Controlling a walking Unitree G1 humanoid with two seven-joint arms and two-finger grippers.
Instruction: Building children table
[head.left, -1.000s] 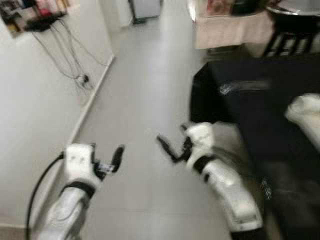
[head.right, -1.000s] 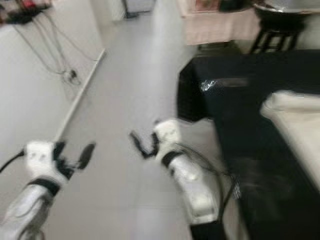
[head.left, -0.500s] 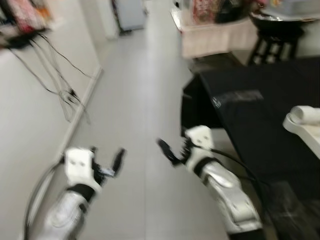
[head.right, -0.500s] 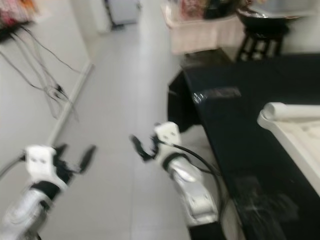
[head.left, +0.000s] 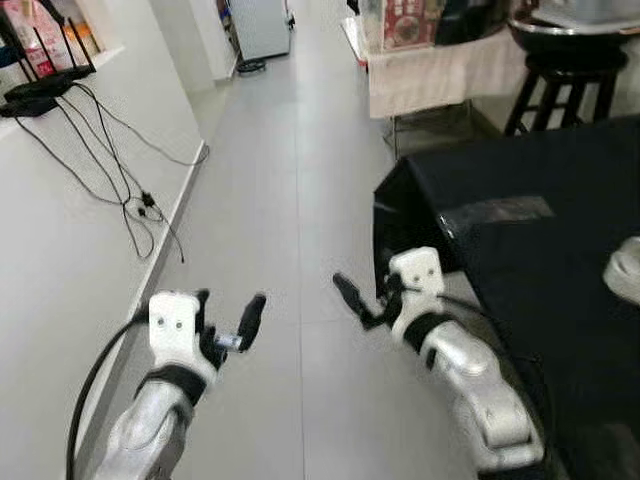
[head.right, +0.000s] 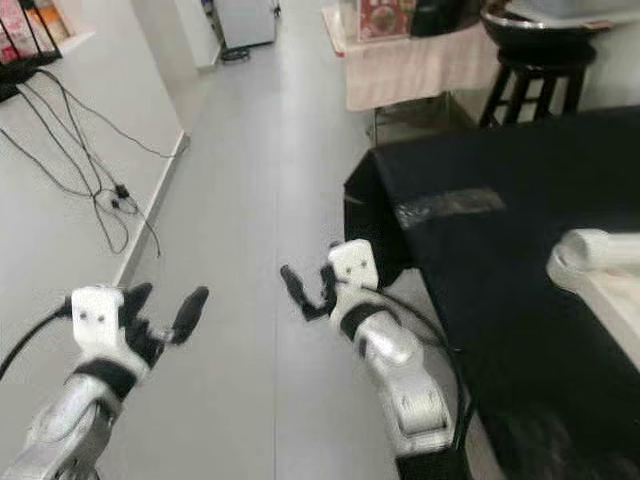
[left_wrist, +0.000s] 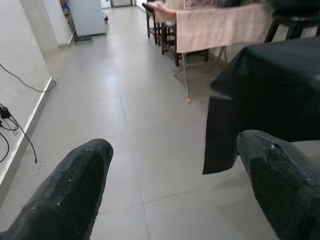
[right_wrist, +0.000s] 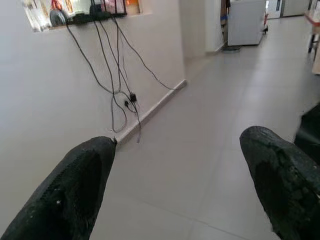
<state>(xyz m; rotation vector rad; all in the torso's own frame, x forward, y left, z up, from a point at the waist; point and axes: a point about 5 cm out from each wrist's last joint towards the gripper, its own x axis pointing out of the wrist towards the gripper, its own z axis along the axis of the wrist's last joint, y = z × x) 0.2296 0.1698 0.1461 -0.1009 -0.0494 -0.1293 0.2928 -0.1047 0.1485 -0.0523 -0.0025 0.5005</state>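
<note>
Tiled floor (head.left: 290, 180) open ahead (black-draped table (head.left: 540, 250) blocks right side).

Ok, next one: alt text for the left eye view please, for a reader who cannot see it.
Both robot arms reach forward over a grey tiled floor, the left gripper and the right gripper open and holding nothing. A table draped in black cloth stands on the robot's right, and black cables hang down the white wall on its left.

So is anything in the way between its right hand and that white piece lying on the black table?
Nothing visible blocks it. The right gripper hangs open over bare floor beside the black-covered table; the white piece lies further along the tabletop to the robot's right, with only dark cloth between. The left gripper is open too.
</note>
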